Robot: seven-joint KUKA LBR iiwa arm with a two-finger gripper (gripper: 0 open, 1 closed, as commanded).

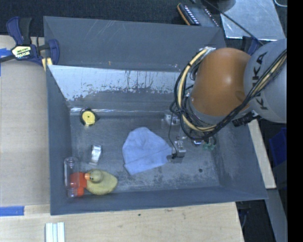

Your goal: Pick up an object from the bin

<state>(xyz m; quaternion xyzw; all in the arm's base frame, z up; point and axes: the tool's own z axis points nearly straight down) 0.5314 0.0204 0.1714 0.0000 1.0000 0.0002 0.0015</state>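
As the KUKA arm reaches into the grey metal bin from the right of the camera view, we see its gripper low over the bin floor. It sits at the right edge of a crumpled pale-blue cloth that lies near the middle. Gripper and cloth look to be touching or just apart; from this angle we cannot tell which. Nor can we tell how far the tool is open or whether it has hold of anything. The orange wrist cover and its looped cables hang above it.

The cloth is the thing nearest the tool, and we judge it the likeliest pick. The rest lie well apart to the left. A yellow rubber duck sits in the near-left corner, with an orange piece touching it and a clear container just beside that. A small clear object lies above them, and 1 round yellow item rests by the far wall.

We see 2 risks from here. A grip on the cloth's very edge could catch only a thin fold, which may slip free on the lift. The soft fabric also gives little to close on, so a lower reach could scrape the metal floor.
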